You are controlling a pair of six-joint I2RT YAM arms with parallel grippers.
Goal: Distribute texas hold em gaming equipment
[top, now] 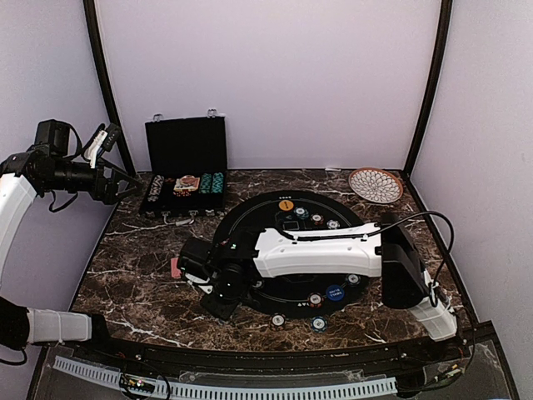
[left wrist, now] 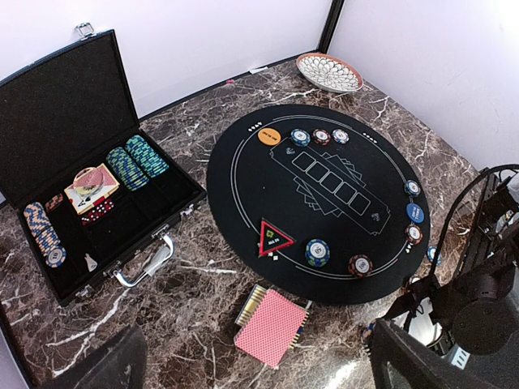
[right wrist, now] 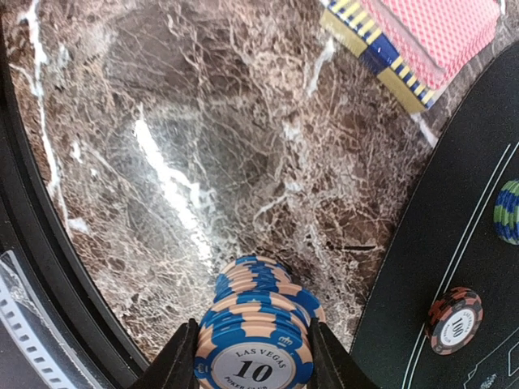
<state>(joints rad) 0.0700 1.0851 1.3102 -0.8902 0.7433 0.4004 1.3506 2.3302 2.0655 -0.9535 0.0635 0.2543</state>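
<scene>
My right gripper [right wrist: 253,361] is shut on a stack of blue and peach "10" poker chips [right wrist: 258,312], low over the marble left of the black mat [top: 250,218]; the top view shows the gripper [top: 219,290] there. A red-backed card deck [left wrist: 272,327] lies on the marble beside the mat and also shows in the right wrist view [right wrist: 430,36]. On the mat are a red triangle [left wrist: 275,237], an orange disc [left wrist: 269,136], a blue disc [left wrist: 415,212] and several chip stacks [left wrist: 317,252]. My left gripper [top: 125,185] is raised at the far left, open and empty.
An open black case [left wrist: 73,105] with chip rows, dice and cards stands at the back left. A patterned wicker plate [top: 376,185] sits at the back right. My right arm [top: 325,250] lies across the mat. The table's raised black front rim [right wrist: 32,243] is close to the held chips.
</scene>
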